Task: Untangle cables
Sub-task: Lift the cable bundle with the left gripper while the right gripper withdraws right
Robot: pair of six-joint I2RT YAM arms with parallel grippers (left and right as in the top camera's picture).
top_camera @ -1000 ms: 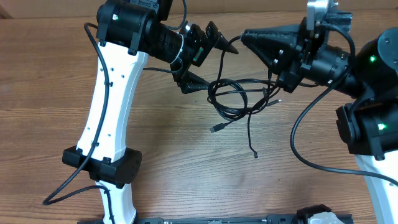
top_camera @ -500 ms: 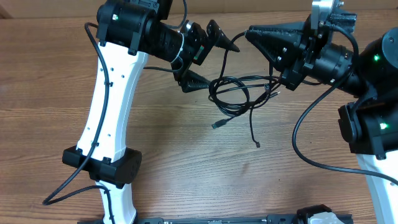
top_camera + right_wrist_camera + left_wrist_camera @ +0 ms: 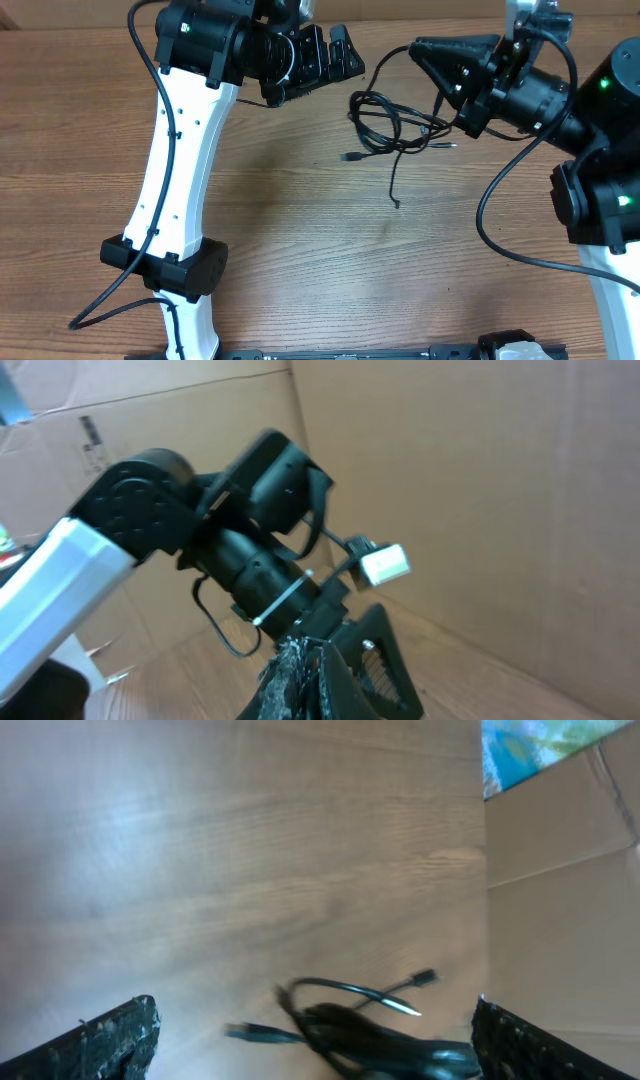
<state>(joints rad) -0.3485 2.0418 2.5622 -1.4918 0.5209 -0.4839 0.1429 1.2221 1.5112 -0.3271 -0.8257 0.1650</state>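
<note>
Cables [image 3: 383, 125]: thin black cords gathered in a loose tangle of loops hanging above the wooden table [image 3: 300, 220], shown in the overhead view at upper centre, between the two claws. Three ends are seen to leave the tangle: a plug tip [image 3: 349, 157] at lower left, a thin tail [image 3: 397, 205] hanging toward the near edge, and a short tip [image 3: 450, 146] at right. One strand is drawn from the left of the tangle up to the right claw [image 3: 418, 48], whose jaws are pressed together and pinch it at the tip. The left claw [image 3: 335, 62] is held just beside the tangle, apart from it, with jaws spread wide. In the left wrist view the fingers [image 3: 115, 1035] are placed at opposite lower corners, with the tangle between them. In the right wrist view the left arm [image 3: 60, 580] is backed by cardboard [image 3: 450, 490].
</note>
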